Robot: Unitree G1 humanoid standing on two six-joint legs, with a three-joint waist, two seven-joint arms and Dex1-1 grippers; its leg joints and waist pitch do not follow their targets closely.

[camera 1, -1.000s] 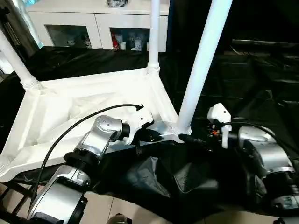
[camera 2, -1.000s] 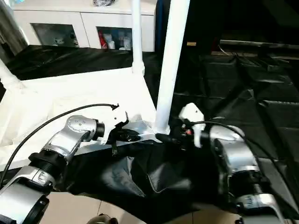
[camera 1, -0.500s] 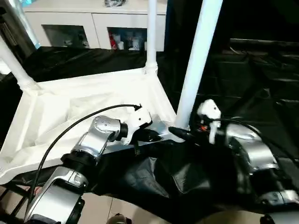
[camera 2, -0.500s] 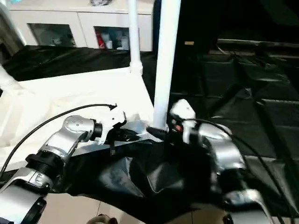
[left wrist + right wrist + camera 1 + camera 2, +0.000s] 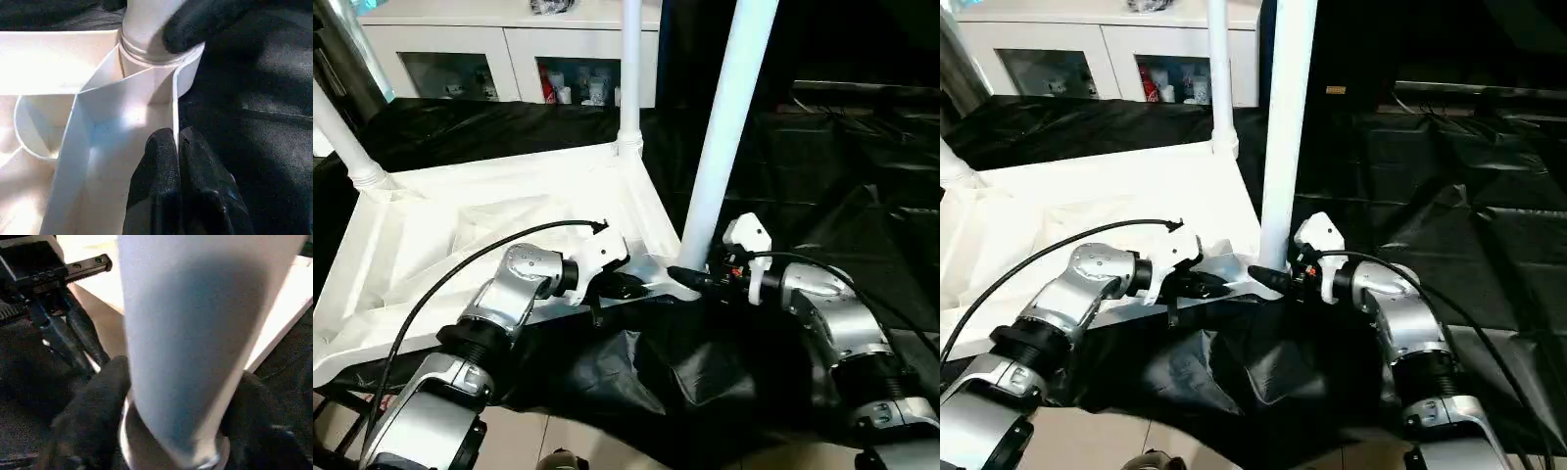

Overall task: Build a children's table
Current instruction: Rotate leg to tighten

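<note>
The children's table lies upside down, its white ribbed top [image 5: 460, 225] on black cloth. Three legs stand in corner sockets: a thick near one [image 5: 724, 127], one at the far right corner [image 5: 629, 69] and one at the left [image 5: 342, 142]. My left gripper [image 5: 631, 287] is shut on the top's thin rim, just beside the near socket [image 5: 156, 58]; the left wrist view shows the rim pinched between its fingers [image 5: 161, 161]. My right gripper [image 5: 690, 279] holds the base of the near leg [image 5: 195, 333], with one finger [image 5: 98, 401] on each side.
A white cabinet with glass doors [image 5: 509, 59] stands behind the table. Black cloth [image 5: 822, 176] covers the surface to the right and hangs crumpled over the front edge. A black cable [image 5: 460, 274] arcs over my left forearm. Tiled floor [image 5: 538, 436] shows below.
My right gripper has moved in from the right to the near leg's base and its fingers have narrowed around it. The left gripper stays on the rim.
</note>
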